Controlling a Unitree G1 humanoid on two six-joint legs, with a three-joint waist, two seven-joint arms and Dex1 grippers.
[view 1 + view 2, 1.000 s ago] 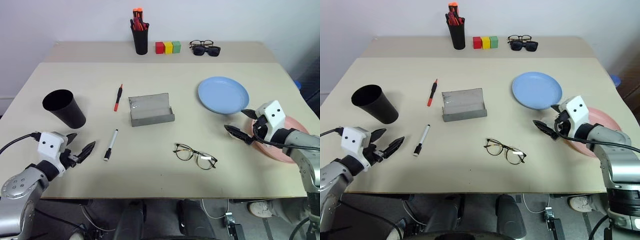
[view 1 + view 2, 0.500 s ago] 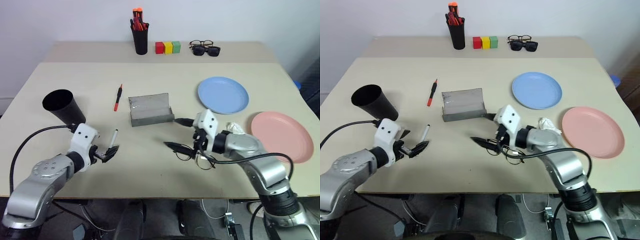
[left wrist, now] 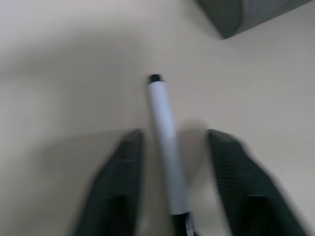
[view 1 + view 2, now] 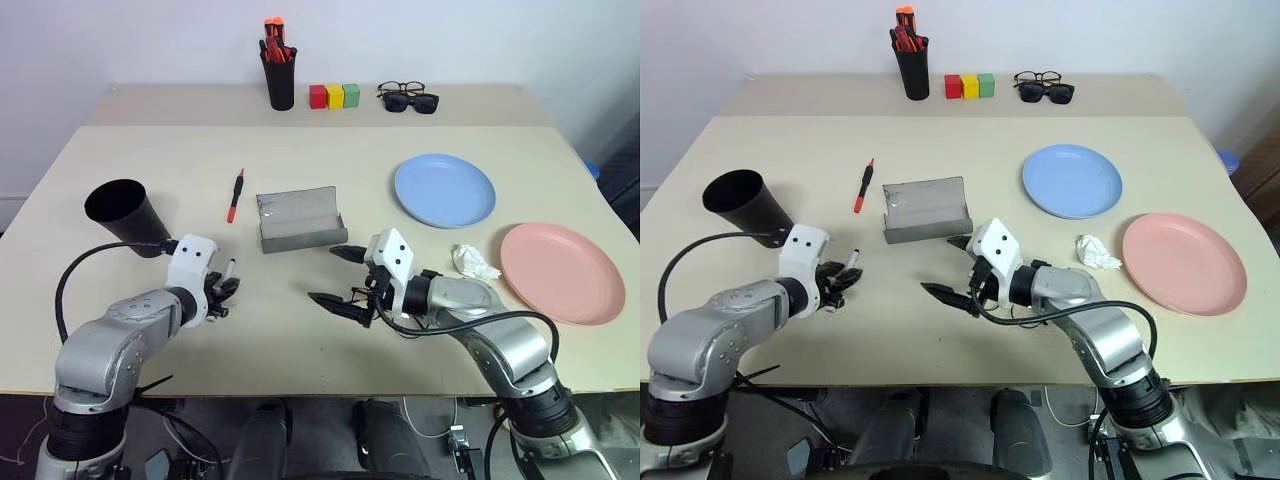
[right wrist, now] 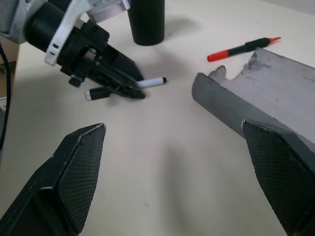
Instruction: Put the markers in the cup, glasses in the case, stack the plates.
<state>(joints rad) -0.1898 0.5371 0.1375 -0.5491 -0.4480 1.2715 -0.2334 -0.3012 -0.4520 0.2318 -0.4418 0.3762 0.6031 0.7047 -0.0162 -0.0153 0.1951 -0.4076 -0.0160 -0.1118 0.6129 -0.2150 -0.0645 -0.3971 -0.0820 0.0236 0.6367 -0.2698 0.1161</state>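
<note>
The left claw has its two fingers around the white marker, not yet pinching it. It may roll away on the tabletop. The right claw is spread wide over the glasses; it could bend them. The case sits just past it. No writing to read.

cup left — case centre — plates right

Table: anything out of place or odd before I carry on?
One stray: a crumpled white wad lies on the table between the blue plate and the pink plate, touching neither. It belongs to no part of the job. Nothing else looks spilled or knocked over.
</note>
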